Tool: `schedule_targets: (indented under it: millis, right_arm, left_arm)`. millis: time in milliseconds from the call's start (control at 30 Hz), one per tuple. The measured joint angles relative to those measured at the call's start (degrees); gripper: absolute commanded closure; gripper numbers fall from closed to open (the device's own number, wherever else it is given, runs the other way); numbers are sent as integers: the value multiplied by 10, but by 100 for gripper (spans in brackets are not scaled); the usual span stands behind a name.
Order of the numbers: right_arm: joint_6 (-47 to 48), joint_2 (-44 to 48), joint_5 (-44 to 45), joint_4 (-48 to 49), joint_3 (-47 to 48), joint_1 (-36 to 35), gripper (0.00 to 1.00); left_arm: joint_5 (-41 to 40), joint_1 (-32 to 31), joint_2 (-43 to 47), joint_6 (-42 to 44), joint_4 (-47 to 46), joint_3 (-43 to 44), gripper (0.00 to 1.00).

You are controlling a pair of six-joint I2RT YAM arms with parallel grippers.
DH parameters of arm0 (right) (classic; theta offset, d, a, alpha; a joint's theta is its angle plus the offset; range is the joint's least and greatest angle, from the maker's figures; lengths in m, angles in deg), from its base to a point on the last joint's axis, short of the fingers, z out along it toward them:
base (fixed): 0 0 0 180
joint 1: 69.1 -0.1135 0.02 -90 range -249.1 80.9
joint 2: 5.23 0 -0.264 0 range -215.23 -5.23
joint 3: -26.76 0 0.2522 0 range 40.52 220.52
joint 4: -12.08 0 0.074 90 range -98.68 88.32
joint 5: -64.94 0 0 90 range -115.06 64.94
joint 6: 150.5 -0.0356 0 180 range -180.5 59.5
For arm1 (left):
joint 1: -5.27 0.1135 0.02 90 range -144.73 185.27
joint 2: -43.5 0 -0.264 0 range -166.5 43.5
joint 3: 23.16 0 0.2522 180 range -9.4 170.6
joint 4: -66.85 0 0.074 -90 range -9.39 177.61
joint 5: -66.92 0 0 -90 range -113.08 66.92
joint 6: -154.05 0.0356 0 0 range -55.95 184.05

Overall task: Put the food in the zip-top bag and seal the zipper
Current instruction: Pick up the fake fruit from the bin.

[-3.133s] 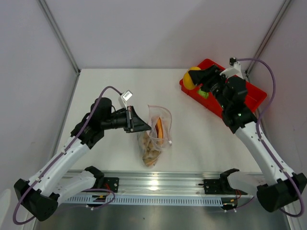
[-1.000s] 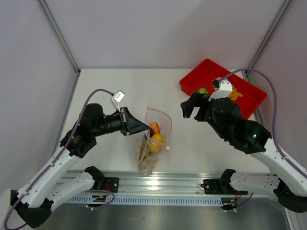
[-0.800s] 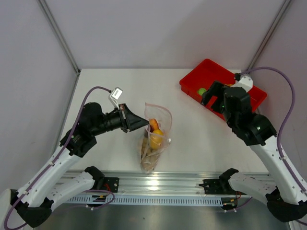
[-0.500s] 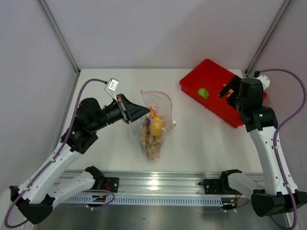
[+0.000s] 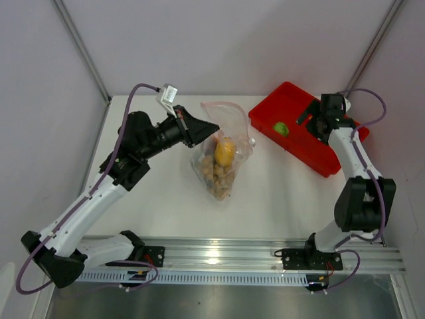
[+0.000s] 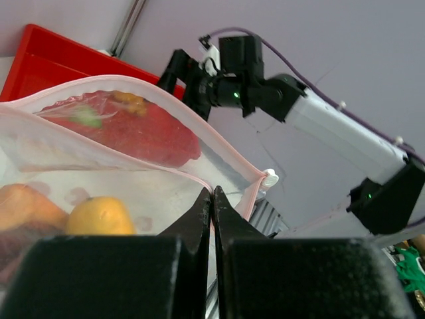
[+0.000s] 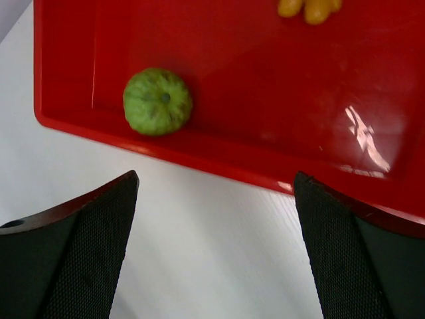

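Operator: Slippage is the risk. The left gripper [image 6: 212,194] is clamped tight on one lip of the clear crinkly zip-top bag [image 5: 222,156], held up at mid-table with the yellow-orange round fruit [image 5: 224,151] inside. The thin film could pull free and spill.
Observer: And the right gripper [image 7: 214,232]?
Operator: Spread wide, empty, over the red rectangular tray [image 7: 265,86]. It could knock the green round toy piece [image 7: 157,102] rolling. The pinkish-red zipper strip [image 5: 226,104] is unsealed.
Observer: Writing?
Operator: Only a small white tag [image 5: 167,92] on the left arm's cable, unreadable.
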Motion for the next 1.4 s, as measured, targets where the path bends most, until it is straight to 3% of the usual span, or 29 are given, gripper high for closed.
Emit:
schedule_targets:
  millis: [233, 567, 1167, 1400]
  right_arm:
    - [15, -196, -36, 27, 162, 0, 1]
    - [10, -315, -83, 55, 201, -5, 1]
    - [8, -349, -104, 77, 194, -51, 1]
    - [3, -361, -99, 78, 191, -47, 8]
  left_arm:
    - [9, 0, -53, 11, -11, -7, 99]
    - [27, 1, -100, 13, -31, -26, 99]
    - [47, 19, -118, 12, -59, -46, 100]
    - [56, 25, -118, 11, -66, -52, 99]
